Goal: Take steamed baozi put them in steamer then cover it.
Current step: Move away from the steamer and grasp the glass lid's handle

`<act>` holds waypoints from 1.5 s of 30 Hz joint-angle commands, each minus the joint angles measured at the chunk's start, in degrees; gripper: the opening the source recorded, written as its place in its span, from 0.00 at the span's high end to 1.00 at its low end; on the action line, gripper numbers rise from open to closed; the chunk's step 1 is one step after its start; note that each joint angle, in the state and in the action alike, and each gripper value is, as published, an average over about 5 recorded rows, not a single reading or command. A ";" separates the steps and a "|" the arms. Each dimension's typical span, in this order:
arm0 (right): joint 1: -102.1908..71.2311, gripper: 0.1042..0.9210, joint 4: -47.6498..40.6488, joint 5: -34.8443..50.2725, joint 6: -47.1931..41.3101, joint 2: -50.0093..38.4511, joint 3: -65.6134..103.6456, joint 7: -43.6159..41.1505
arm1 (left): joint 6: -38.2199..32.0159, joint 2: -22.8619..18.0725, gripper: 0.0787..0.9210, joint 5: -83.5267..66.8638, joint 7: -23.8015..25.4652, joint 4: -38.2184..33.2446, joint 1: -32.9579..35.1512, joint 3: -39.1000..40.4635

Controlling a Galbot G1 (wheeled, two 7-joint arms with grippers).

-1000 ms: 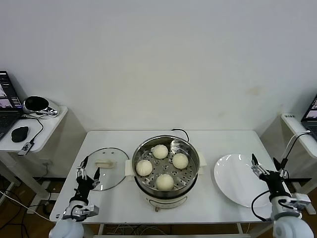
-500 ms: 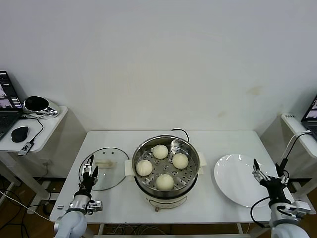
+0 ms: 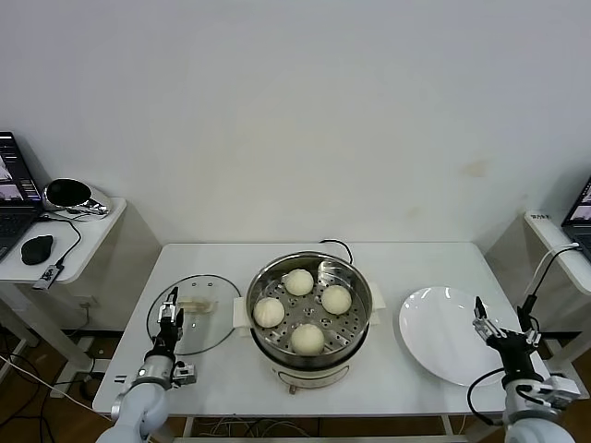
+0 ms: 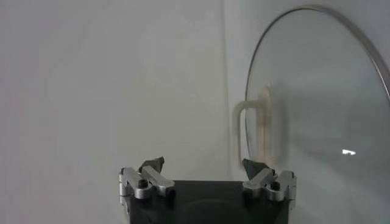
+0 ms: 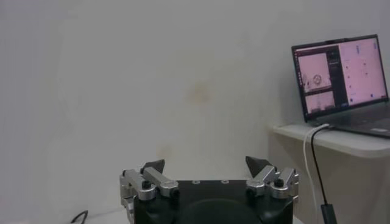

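The steamer (image 3: 309, 259), a shiny steel pot with white side handles, stands mid-table with several pale baozi (image 3: 298, 281) resting on its perforated tray. The round glass lid (image 3: 214, 329) with a cream handle (image 3: 196, 304) lies flat to its left; the left wrist view shows the lid (image 4: 317, 122) and its handle (image 4: 248, 131) just ahead of the fingers. My left gripper (image 3: 172, 301) (image 4: 204, 163) hovers open at the lid's near-left edge. Near the front right corner, my right gripper (image 3: 503, 320) (image 5: 206, 163) stands open and empty, pointing forward.
An empty white plate (image 3: 434, 318) lies right of the steamer, beside my right gripper. A black cord (image 3: 334, 244) runs behind the pot. A side table with a mouse (image 3: 37, 248) stands left, and a laptop (image 5: 340, 73) sits on a shelf at right.
My left gripper has moved in from the table's front left toward the lid and now stands over its near edge. My right gripper has sunk slightly toward the table's front edge.
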 commanded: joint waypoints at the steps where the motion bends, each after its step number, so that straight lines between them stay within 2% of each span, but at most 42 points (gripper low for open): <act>1: -0.16 0.12 -0.05 -0.31 0.08 0.49 0.17 0.09 | 1.67 -0.12 0.12 -1.34 1.08 1.69 -1.76 1.09; 9: 0.15 0.12 -0.27 -0.60 0.07 0.45 0.28 0.16 | 2.12 -0.50 0.12 -4.73 1.30 5.03 -4.78 2.50; 23: -1.02 0.12 -0.07 -0.92 0.18 0.35 1.30 0.12 | 2.55 -2.21 0.12 -4.34 -2.95 10.27 -10.06 3.11; 35: -1.47 0.12 -0.14 -1.80 0.49 0.38 1.14 0.05 | 3.01 -3.94 0.12 -5.85 -3.91 12.31 -10.76 3.25; 45: -2.27 0.12 -0.03 -1.85 0.96 0.54 1.37 -0.09 | 3.31 -5.16 0.13 -7.39 -6.89 14.45 -12.41 3.01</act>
